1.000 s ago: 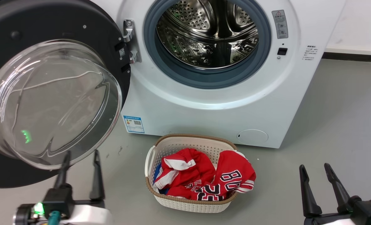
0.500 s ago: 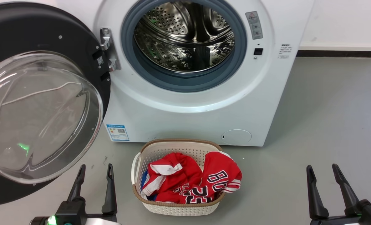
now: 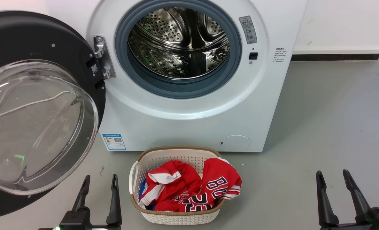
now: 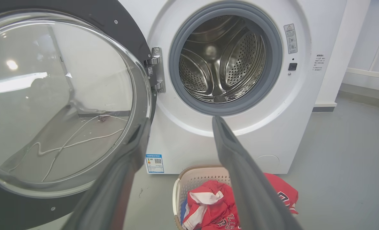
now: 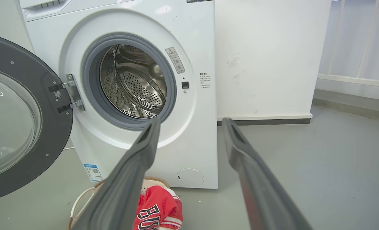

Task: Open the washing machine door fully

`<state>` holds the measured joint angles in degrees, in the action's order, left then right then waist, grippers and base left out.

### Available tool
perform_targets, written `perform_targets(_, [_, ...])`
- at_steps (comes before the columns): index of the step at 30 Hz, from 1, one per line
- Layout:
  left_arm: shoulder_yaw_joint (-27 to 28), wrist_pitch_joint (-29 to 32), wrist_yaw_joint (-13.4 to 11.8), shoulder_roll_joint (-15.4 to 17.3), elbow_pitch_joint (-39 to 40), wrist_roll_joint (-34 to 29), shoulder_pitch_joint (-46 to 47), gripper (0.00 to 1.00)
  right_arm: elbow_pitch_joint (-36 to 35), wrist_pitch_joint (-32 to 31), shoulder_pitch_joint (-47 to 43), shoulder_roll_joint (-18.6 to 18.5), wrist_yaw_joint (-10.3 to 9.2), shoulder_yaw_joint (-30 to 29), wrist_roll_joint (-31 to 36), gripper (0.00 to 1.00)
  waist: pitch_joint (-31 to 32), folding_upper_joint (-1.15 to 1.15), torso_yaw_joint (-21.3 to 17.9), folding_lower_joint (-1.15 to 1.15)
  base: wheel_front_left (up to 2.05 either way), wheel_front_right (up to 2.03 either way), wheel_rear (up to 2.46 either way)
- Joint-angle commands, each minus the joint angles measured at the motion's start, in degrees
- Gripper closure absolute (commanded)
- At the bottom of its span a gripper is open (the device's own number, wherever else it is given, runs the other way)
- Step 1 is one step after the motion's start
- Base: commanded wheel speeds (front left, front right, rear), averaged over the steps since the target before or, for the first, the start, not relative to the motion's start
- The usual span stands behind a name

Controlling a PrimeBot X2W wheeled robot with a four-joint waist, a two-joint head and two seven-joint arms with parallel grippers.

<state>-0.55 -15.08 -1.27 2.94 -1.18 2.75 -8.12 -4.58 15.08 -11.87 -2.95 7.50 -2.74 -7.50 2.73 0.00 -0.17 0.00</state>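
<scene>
As I look from the head, door: the washing machine door (image 3: 33,35) stands swung wide off the opening, hinged at the left edge of the washing machine (image 3: 183,127) front, glass bowl toward me.
Head, grippers: my left gripper (image 3: 100,176) shows just below that bowl, my right gripper (image 3: 332,172) well apart at the lower right; both have fingers spread, holding nothing.
Head, basket: a basket (image 3: 176,218) of red jerseys (image 3: 176,183) sits on the floor (image 3: 320,111) just before the machine's front.
Left wrist, door: the bowl bulges at left, one spread finger crossing its rim; touch, I cannot tell.
Right wrist, door: it hangs at the machine's left edge, my spread fingers short of it.
</scene>
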Motion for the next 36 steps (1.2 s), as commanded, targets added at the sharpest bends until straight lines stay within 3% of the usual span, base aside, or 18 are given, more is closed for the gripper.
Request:
perform_targets(1, [-0.08,-0.13,-0.22,-0.07,-0.13,0.13,-0.72,0.0,-0.25,0.12,-0.62,0.15,-0.01,-0.04,0.37,0.0,0.06,0.0,-0.05,0.0,0.0,0.0,0.0])
perform_targets(11, [-0.42,-0.13,-0.37,-0.08,-1.04,0.38,-0.71,0.0,0.1,0.12,-0.63,0.15,-0.01,-0.03,0.29,0.0,0.19,0.0,-0.21,0.0,0.0,0.0,0.0])
perform_targets(12, [-0.52,0.02,-0.23,0.0,-1.12,0.23,-0.16,1.0,0.19,0.0,-0.14,0.01,0.0,0.01,0.05,1.0,0.19,0.0,-0.21,0.0,0.0,0.0,0.0])
perform_targets(16, [-0.74,0.32,-0.24,-0.03,-3.32,0.3,-0.66,1.0,2.35,-0.1,-0.3,0.01,0.0,0.12,-0.21,1.0,0.2,0.0,-0.21,0.0,0.0,0.0,0.0])
perform_targets(36, [1.33,5.81,2.09,-0.04,-5.76,23.25,3.39,1.0,6.3,-4.27,4.48,-1.25,0.0,0.79,-23.4,1.0,-0.3,0.0,-0.15,0.0,0.0,0.0,0.0])
